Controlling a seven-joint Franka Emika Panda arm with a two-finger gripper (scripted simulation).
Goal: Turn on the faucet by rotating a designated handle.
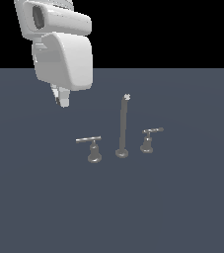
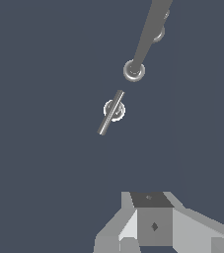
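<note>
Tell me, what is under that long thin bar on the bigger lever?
Under the handle bar sits its own bulbous bell-shaped base, resting on the dark floor. In the wrist view the bar crosses over that base, hiding its middle; only the round rim shows.

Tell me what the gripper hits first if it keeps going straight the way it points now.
Probably bare floor. The gripper points down, short of the handle, which lies ahead of it in the wrist view rather than under the fingers; depth is uncertain.

We find no text, label, brand or number anywhere in either view. Nothing here can be read.
</note>
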